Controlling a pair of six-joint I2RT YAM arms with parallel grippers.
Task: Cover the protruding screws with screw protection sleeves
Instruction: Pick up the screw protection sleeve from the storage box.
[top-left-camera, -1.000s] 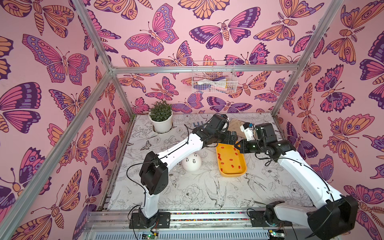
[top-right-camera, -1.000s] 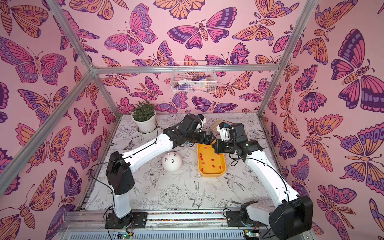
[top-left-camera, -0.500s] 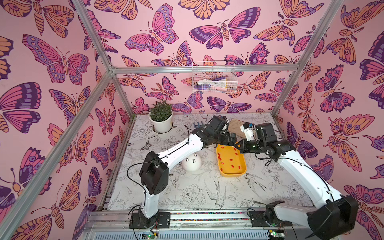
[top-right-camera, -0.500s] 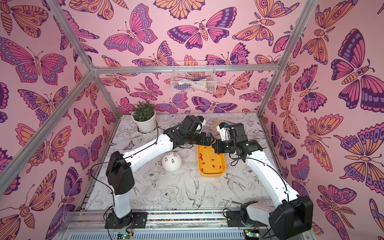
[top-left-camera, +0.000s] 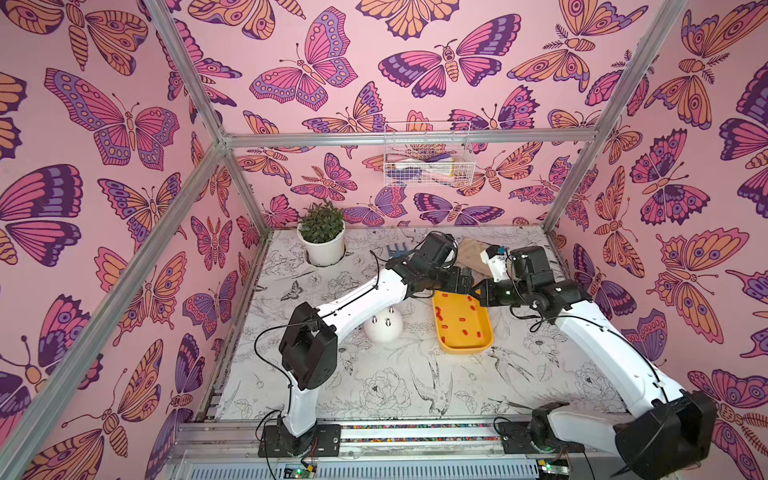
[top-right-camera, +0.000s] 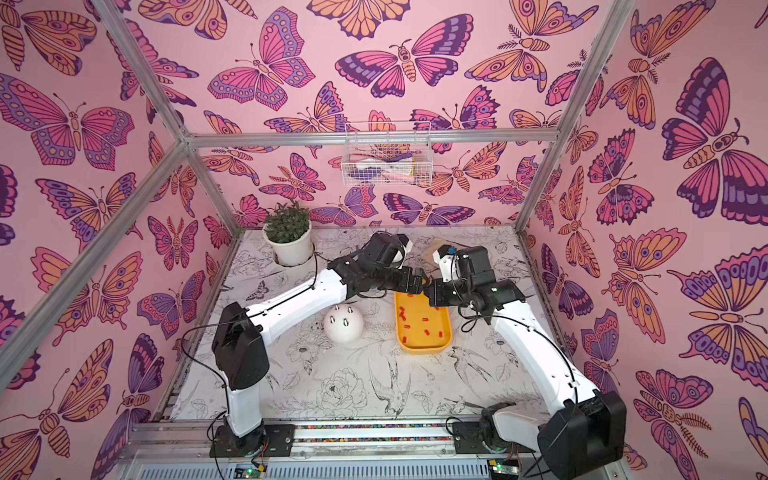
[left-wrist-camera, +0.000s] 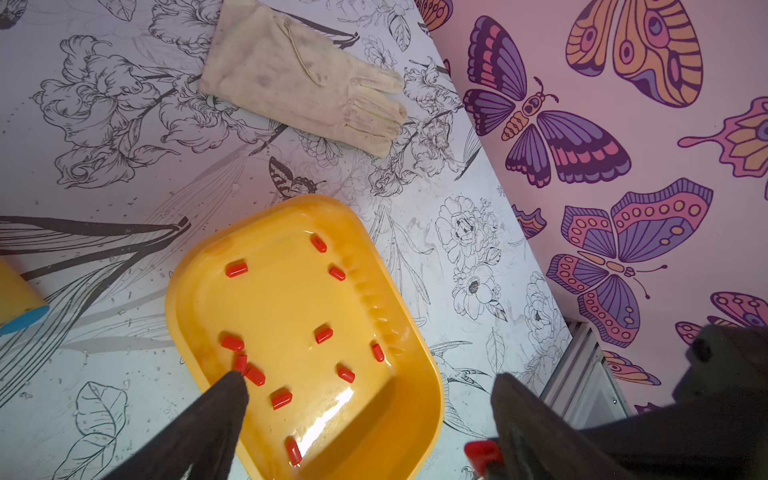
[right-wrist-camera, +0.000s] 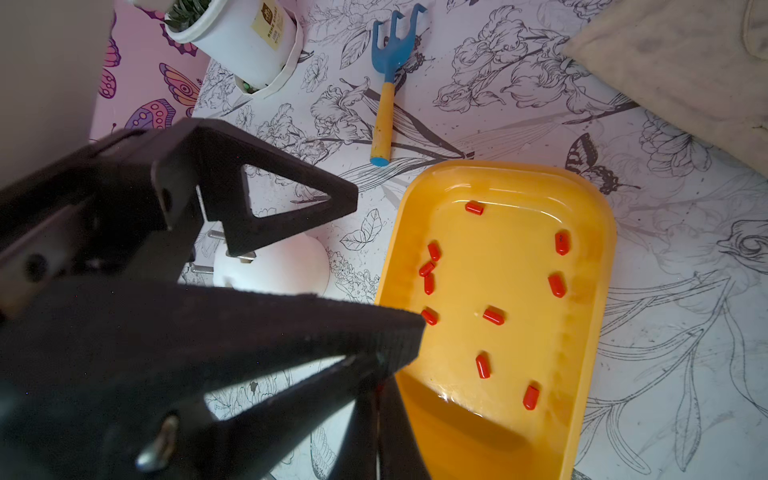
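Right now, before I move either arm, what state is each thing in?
left gripper: open, empty, over the yellow tray.
right gripper: shut on one red sleeve.
protruding screws: bare, no sleeve on any in view.
other sleeves: loose, lying in the tray.
yellow tray: right way up, not held.

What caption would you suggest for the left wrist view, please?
Open left end effector above the yellow tray of red screw protection sleeves, a worn glove lying nearby.

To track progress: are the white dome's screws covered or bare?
Bare: the three visible screws on the white dome show uncovered grey metal.
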